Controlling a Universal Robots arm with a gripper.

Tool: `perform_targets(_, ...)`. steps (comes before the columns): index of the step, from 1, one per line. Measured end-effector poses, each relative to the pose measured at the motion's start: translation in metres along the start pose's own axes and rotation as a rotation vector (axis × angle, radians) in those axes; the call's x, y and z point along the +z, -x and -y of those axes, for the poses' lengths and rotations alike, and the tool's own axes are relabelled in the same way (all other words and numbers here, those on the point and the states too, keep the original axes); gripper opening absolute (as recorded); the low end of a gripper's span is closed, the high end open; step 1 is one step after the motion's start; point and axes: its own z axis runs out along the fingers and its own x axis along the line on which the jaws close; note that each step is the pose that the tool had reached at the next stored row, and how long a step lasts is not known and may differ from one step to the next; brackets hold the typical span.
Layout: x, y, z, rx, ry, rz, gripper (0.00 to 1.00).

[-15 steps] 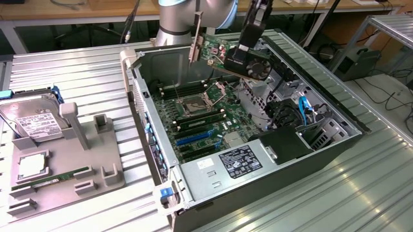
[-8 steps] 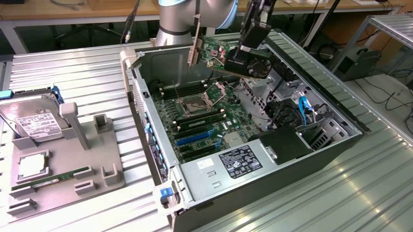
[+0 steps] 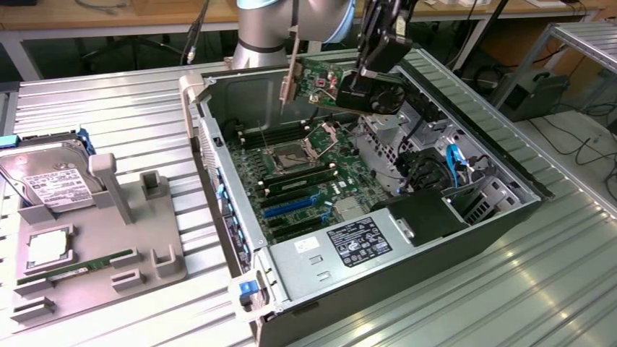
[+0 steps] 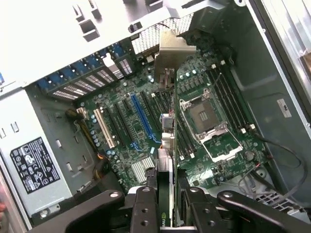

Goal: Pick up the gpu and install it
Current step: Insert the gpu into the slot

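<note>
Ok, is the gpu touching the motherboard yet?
Apart. The exterior view shows the gpu held in the air above the open case, with clear space between it and the motherboard below.

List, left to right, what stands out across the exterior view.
hard drive → grey post → gpu, held by the gripper above the open case → blue cable
</note>
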Motion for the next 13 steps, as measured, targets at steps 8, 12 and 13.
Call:
perform_targets(8,0.0003,0.0,0.0,-0.147,0.0041,0.0054,0.26)
perform_targets(12,0.0009,0.0,0.0001,-0.205,0.0013,0.0047,0.26)
perform_targets(13,0.0012,0.0,0.0002,-0.22,0.0,0.0043,0.26)
